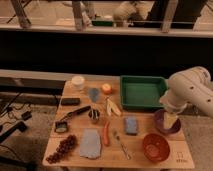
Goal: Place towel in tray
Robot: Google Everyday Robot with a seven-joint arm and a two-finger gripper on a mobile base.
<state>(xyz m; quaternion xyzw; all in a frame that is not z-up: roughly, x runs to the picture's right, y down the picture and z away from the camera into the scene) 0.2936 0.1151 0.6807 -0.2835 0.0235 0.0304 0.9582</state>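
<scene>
Lying flat near the front edge of the table (pixel 107 159), the towel (pixel 90 144) sits well apart from the tray (pixel 123 92) at the back right.

You see the towel with the grapes (pixel 62 148) just beside its left edge and an orange-red carrot-like item (pixel 106 134) along its right edge; its near edge has a strip of bare wood in front. Between it and the tray lie a blue sponge (pixel 131 125) and a banana (pixel 112 106). The tray's floor shows bare green, and its right rim runs close to the table's right side. The gripper (pixel 170 120) hangs over the purple bowl (pixel 161 126), just in front of the tray's near right corner; you cannot tell whether it is open or closed, or holding anything. The red bowl (pixel 155 146) sits near the front right.
</scene>
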